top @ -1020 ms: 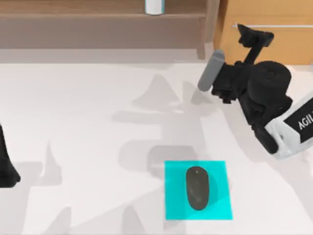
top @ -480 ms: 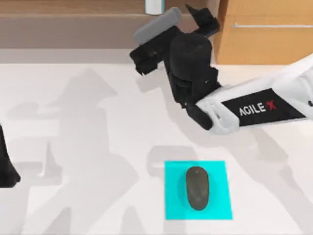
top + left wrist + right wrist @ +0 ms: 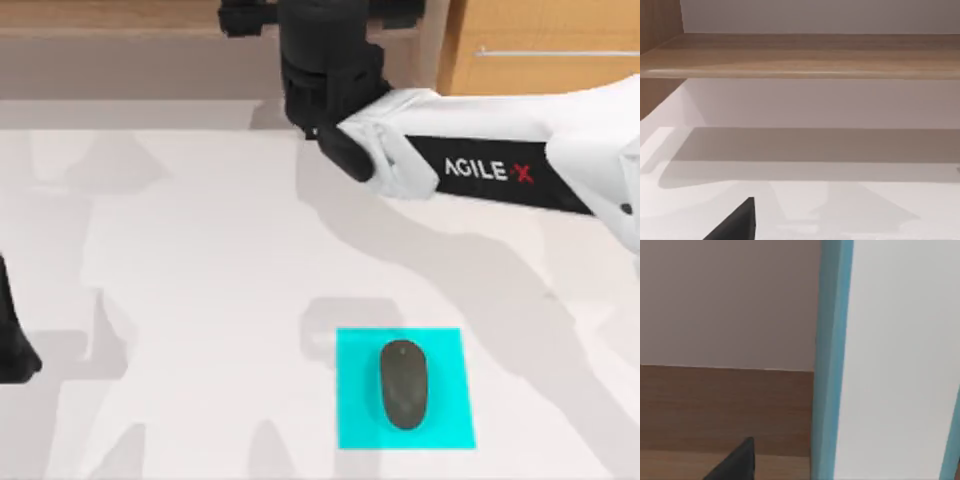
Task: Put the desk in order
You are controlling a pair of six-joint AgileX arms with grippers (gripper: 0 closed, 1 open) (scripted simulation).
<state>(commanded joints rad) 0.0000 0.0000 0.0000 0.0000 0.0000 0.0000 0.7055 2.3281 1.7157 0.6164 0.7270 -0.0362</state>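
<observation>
At the back edge of the desk [image 3: 180, 260], over the brown wooden shelf [image 3: 120, 45], reaches the right end effector [image 3: 320, 15], arm stretched across from the right side; whether open or closed cannot be told. Right wrist view faces a white object with a blue edge [image 3: 832, 360] close up, standing on the shelf board. Likely at the approach-and-grasp step for that item. Next calls for centring on it and closing squarely, without tipping it. Beside the shelf sits the light-wood drawer unit [image 3: 540, 90], silver handle [image 3: 555, 52] visible. Near the front rests a dark mouse [image 3: 403, 384] on a cyan mat [image 3: 355, 400]. Parked at the left edge, the left end effector [image 3: 12, 340].
</observation>
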